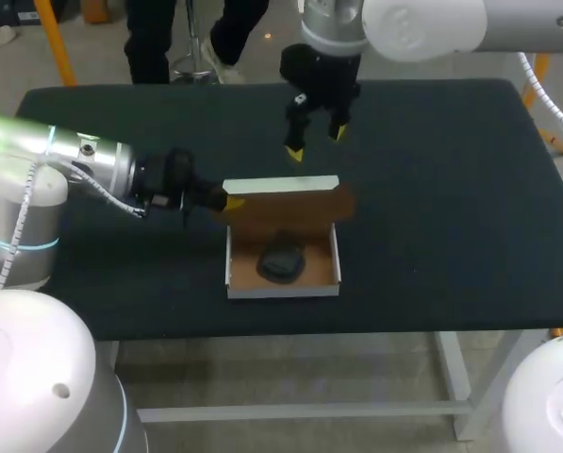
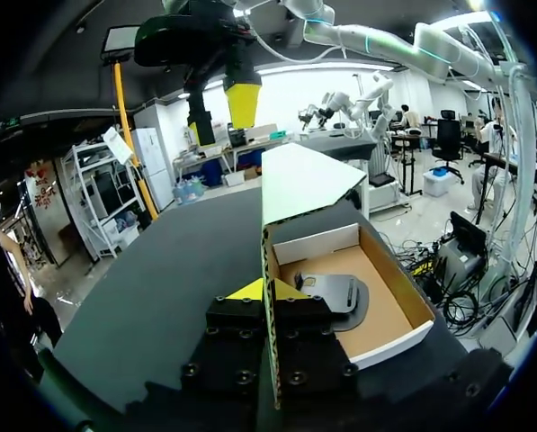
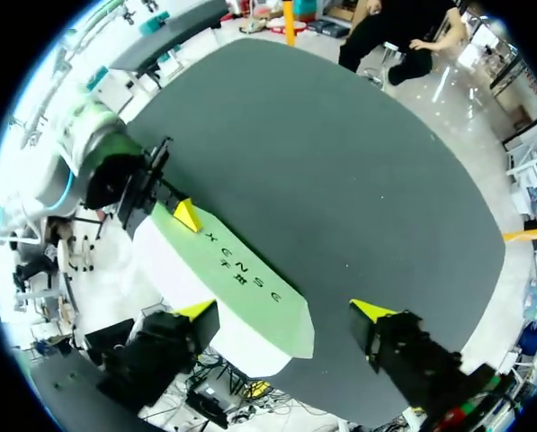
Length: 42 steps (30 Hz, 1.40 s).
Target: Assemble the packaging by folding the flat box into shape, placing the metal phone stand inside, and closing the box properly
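The white box [image 1: 283,285] sits open on the black table [image 1: 451,236]. The dark phone stand [image 1: 281,262] lies inside the box, on its brown floor. At the back of the box, the lid [image 1: 281,195] stands up. The left gripper [image 2: 268,292] is at the left end of the lid and pinches its edge between both fingers. Behind the box, the right gripper [image 1: 316,142] hangs above the lid with its fingers spread wide.

Outer face of the box lid [image 3: 237,292], right wrist view: two short rows of dark printed characters along the panel, the longer one reading "XENSE", the other too small and skewed to be read; nothing else legible.
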### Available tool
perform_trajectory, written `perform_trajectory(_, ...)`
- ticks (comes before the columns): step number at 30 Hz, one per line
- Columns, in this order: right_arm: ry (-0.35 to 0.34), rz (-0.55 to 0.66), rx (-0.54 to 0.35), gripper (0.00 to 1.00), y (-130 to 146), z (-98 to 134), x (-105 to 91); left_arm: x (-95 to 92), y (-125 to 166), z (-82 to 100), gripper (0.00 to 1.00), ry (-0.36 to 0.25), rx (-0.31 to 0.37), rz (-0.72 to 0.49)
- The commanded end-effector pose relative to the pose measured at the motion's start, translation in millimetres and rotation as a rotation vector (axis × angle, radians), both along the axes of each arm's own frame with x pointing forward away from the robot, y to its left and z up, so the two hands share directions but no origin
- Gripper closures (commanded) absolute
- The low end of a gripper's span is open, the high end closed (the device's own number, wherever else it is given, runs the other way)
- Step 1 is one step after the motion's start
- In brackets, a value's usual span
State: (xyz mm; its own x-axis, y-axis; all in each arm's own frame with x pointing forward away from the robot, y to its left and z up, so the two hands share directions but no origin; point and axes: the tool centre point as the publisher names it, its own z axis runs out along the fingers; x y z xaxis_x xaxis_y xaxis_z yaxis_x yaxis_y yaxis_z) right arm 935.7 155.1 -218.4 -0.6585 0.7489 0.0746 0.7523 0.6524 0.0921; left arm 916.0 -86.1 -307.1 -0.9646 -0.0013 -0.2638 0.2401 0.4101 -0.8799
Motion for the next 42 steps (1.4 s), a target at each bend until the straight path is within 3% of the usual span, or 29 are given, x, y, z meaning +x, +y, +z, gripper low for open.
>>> perform_trajectory(1,0.025,-0.015,0.022,0.00,-5,0,2.0,-10.1,1,-0.6,1.00,-0.042,0.000,0.034)
perform_trajectory(10,0.066,-0.089,0.038,0.00,-11,-5,-6.1,-18.0,0,-4.1,1.00,-0.141,0.005,0.058)
perform_trajectory(25,0.131,-0.229,0.083,0.00,-27,-13,-22.6,-29.3,-4,-9.2,1.00,-0.256,0.027,0.079)
perform_trajectory(30,0.117,-0.263,0.082,0.00,-30,-13,-31.7,-34.8,-4,-8.3,1.00,-0.312,0.045,0.089)
perform_trajectory(42,0.098,-0.277,0.064,0.00,-31,-14,-34.6,-36.6,-3,-9.3,1.00,-0.320,0.059,0.091)
